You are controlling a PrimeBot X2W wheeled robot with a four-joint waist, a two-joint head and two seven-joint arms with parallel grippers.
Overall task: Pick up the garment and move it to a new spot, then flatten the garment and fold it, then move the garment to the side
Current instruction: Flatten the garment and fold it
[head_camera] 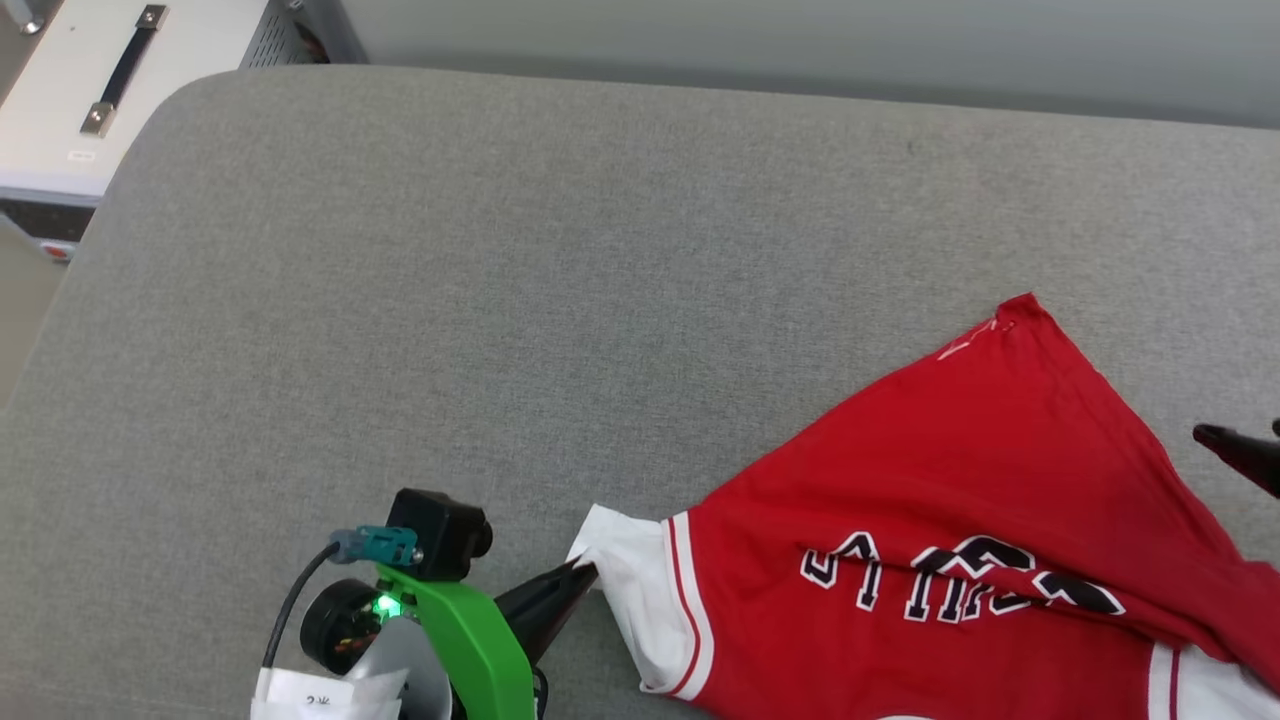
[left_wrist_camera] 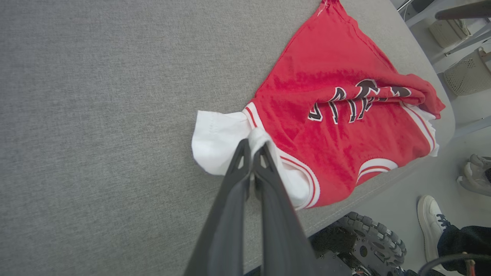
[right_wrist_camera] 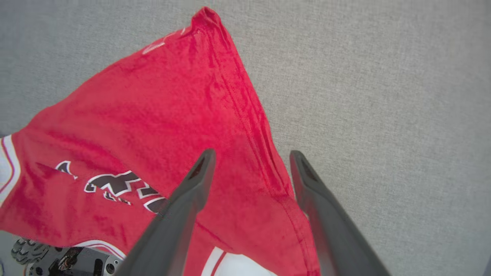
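While the left gripper [left_wrist_camera: 251, 147] is clamped tight on the white sleeve [left_wrist_camera: 215, 142] of the garment [left_wrist_camera: 330, 76], its fingers pressed together with a pinch of white cloth bunched at the tips, the right gripper [right_wrist_camera: 251, 157] has its fingers wide apart and nothing between them. From the right wrist view those fingers straddle the garment's [right_wrist_camera: 153, 115] red hemmed side edge; can't tell if they touch the cloth.

Garment [head_camera: 950, 470] lies on the grey fabric worktop [head_camera: 500, 250], at the near edge toward the right side, print face up. It is not flat: a red fold lies across the black, white-outlined lettering, so the print is partly hidden. One red corner points toward the far edge. White sleeve [head_camera: 625, 560] sticks out toward the worktop's middle, with the left gripper [head_camera: 585, 572] at its tip. Right gripper [head_camera: 1240, 440] is seen as dark fingertips at the garment's right side. In the left wrist view the neckline sits right at the near edge.

Off the worktop: white cabinet [head_camera: 120, 70] with a black handle beyond the far left corner, the robot's wheel [left_wrist_camera: 368, 237] below the near edge, and a person's white shoe [left_wrist_camera: 431, 218] on the floor.
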